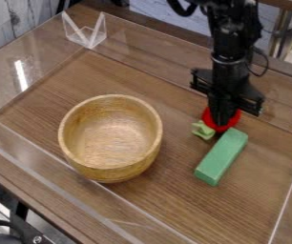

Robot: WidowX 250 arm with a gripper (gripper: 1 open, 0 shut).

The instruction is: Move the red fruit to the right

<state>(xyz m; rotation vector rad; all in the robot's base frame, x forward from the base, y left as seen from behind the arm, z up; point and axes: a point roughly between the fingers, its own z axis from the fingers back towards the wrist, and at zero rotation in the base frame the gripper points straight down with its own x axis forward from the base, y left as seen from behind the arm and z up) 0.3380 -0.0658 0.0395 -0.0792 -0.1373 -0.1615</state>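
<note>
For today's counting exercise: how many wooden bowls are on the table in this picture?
1. The wooden bowl sits left of centre on the table, left of the green block. Nothing visible suggests another bowl hidden.

wooden bowl (pixel 109 137), green block (pixel 221 157)

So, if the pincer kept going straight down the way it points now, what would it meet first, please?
The pincer, shut on the red fruit, would probably press the fruit onto the wooden tabletop first. The green block's near end lies very close, so it might touch that; depth is unclear.
</note>
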